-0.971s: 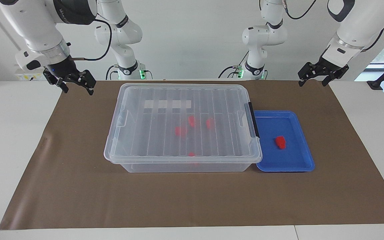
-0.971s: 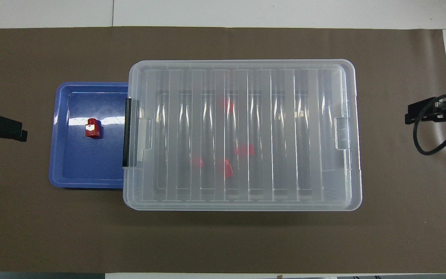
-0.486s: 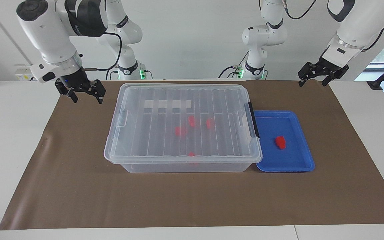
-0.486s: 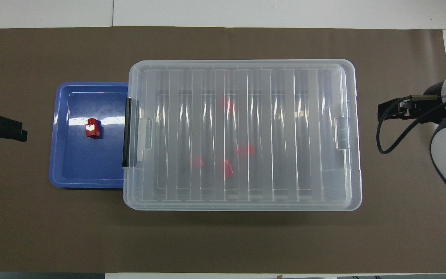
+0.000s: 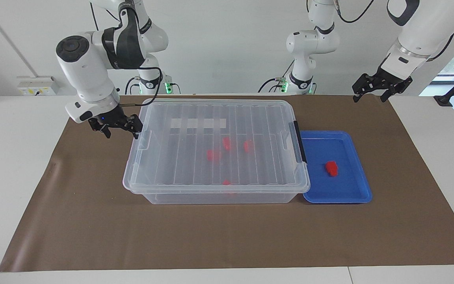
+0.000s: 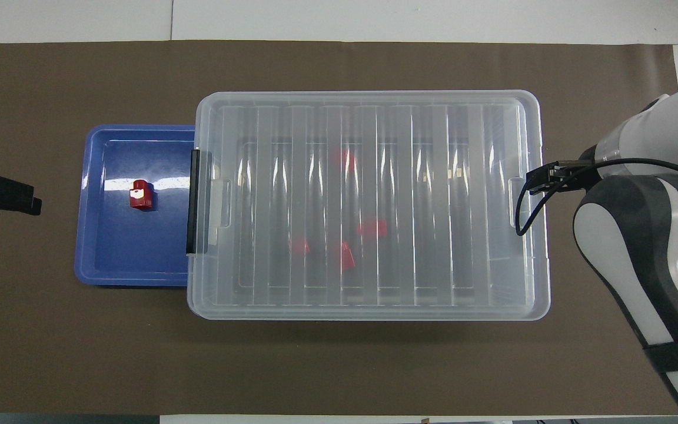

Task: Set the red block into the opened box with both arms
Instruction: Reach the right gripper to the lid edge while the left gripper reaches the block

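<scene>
A red block [image 5: 332,168] [image 6: 140,195] lies in the shallow blue tray [image 5: 345,185] [image 6: 133,253]. The clear box [image 5: 211,197] [image 6: 368,315] stands mid-mat with its ribbed lid [image 5: 187,165] [image 6: 433,235] lying shut on top. A black latch [image 5: 300,142] [image 6: 193,200] sits at the tray end. Several more red blocks [image 5: 213,154] [image 6: 372,228] show through the lid. My right gripper [image 5: 121,132] [image 6: 544,176] hangs open, low beside the box's end toward the right arm; I cannot tell if it touches the lid's rim. My left gripper [image 5: 370,96] [image 6: 0,195] waits open over the mat's edge, apart from the tray.
A brown mat [image 5: 227,236] [image 6: 339,365] covers the white table. The blue tray butts against the box's latch end. The right arm's white forearm [image 6: 657,259] hangs over the mat beside the box.
My right gripper has come down and moved in from the mat's corner to the box's end. The left arm, the box and the blocks have stayed still.
</scene>
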Motion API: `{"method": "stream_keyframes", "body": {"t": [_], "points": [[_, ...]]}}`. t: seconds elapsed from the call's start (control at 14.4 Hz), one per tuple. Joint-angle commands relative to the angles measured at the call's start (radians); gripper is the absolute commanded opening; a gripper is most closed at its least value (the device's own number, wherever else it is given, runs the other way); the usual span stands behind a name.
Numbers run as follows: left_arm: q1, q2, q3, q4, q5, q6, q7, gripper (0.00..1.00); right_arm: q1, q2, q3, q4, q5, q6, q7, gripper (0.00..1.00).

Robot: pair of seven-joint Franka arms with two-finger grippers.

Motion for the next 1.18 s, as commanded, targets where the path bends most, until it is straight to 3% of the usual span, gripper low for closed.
{"method": "stream_keyframes", "body": {"t": [0.0, 0.56, 0.97, 1.11], "points": [[-0.010, -0.020, 0.013, -0.026, -0.011, 0.008, 0.005, 1.00, -0.017, -0.017, 0.015, -0.047, 0.011, 0.047, 0.007, 1.00], [-0.021, -0.025, 0.004, -0.035, -0.011, 0.014, -0.006, 1.00, -0.015, -0.025, 0.015, -0.092, 0.011, 0.078, 0.003, 1.00], [-0.057, -0.097, -0.013, -0.268, -0.011, 0.250, -0.043, 1.00, -0.035, -0.023, -0.002, -0.090, 0.010, 0.081, -0.062, 1.00], [-0.059, -0.097, -0.015, -0.337, -0.011, 0.334, -0.047, 1.00, -0.034, -0.022, -0.044, -0.090, 0.010, 0.081, -0.094, 1.00]]}}
